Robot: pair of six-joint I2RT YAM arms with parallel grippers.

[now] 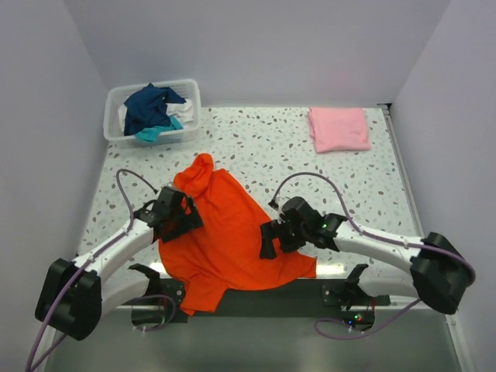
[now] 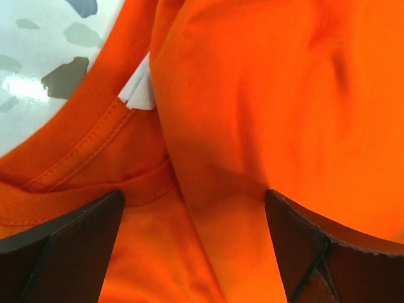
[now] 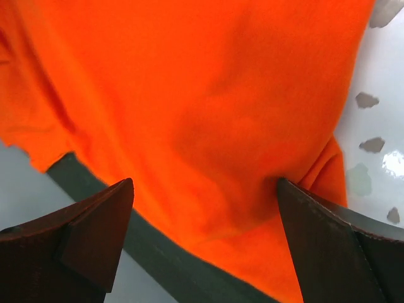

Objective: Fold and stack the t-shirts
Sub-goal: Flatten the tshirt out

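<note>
Orange-red cloth fills the near middle of the table [image 1: 271, 147]: one orange shirt [image 1: 232, 232] lies crumpled and only half flattened. One end is bunched toward the far side, and its near hem hangs over the table edge onto the dark base plate [image 1: 256, 298]. The left wrist view shows its ribbed collar [image 2: 82, 183] and a white label [image 2: 139, 95], with a fold of cloth lying over them.

The left gripper [image 1: 180, 221] hangs over the shirt's left edge with its jaws spread wide and cloth between them, not pinched. The right gripper [image 1: 269, 242] hangs over the right edge, also spread and holding nothing.

My reading is that folding of this shirt is at an early stage, between grips. The next move calls for each gripper to close on a clean edge or corner, not a bunched layer, so the cloth can be drawn flat before it is folded.

Count:
- One pink shirt [image 1: 339, 129], folded, at the far right.
- One white basket [image 1: 115, 99], at the far left.
- Navy cloth [image 1: 151, 105], teal cloth [image 1: 151, 134] and white cloth [image 1: 122, 116] in the basket. That looks like three shirts, though the tangle hides the exact number.
</note>
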